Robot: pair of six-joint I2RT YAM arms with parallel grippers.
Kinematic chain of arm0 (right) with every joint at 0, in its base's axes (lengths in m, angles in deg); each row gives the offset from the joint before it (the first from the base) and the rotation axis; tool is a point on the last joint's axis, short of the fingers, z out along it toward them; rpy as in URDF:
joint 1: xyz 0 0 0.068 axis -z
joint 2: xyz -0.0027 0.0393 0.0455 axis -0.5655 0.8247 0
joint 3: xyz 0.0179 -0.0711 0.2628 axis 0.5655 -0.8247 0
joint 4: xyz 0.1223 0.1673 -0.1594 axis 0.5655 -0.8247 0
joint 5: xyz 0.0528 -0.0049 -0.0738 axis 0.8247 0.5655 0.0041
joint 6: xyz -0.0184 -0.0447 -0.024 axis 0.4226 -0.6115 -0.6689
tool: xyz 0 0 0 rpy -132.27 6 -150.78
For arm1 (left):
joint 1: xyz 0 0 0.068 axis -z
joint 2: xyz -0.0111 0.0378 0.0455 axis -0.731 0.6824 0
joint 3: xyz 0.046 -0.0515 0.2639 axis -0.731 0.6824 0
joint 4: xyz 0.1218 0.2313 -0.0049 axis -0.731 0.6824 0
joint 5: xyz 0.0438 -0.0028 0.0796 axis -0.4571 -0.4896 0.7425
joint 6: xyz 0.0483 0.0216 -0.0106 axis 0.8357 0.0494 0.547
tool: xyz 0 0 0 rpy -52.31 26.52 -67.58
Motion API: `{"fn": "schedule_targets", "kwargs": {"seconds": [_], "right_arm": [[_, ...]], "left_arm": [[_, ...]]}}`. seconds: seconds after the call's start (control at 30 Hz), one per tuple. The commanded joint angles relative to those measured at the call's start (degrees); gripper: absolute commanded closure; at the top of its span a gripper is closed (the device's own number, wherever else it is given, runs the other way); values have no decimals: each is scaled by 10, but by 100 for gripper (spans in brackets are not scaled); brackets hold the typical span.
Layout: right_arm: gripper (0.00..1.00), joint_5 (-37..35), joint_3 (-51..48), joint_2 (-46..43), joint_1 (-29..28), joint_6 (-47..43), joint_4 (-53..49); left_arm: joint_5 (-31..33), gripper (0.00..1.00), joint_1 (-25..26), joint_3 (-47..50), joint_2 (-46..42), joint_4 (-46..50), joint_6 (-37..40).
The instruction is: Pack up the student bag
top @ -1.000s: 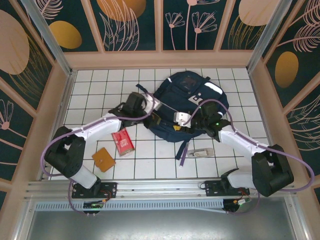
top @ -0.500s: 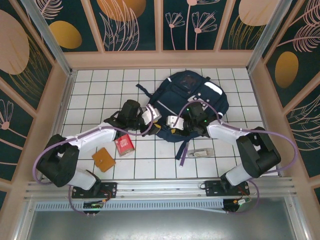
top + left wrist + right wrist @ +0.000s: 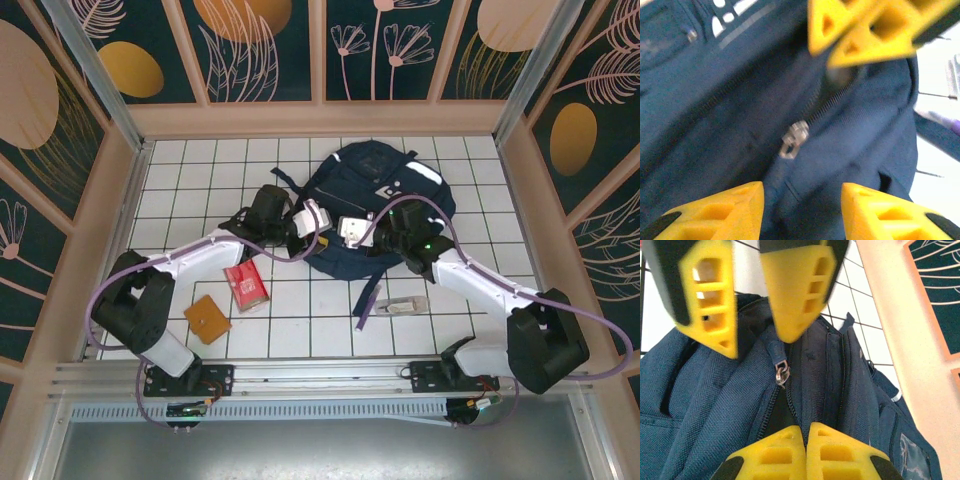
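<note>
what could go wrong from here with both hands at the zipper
The left hand is open just short of the small zipper pull; closing slightly off could pinch fabric of the student bag instead. The right hand, shut, sits very close to it, so the two might collide as either moves.

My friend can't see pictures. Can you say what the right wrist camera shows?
A navy student bag with a partly open zipper, its silver zipper pull mid-frame. The yellow-fingered right gripper sits shut below it; the left gripper hangs open above.
</note>
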Motion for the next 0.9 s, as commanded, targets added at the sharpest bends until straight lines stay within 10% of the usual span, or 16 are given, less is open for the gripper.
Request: {"fn": "schedule_targets", "kwargs": {"seconds": [0.0, 0.87], "right_arm": [[100, 50, -5, -12, -2, -17, 47], [100, 93, -8, -36, 16, -11, 35]], "left_arm": [[-27, 58, -1, -12, 9, -56, -15], [-15, 84, 1, 114, -51, -134, 5]]}}
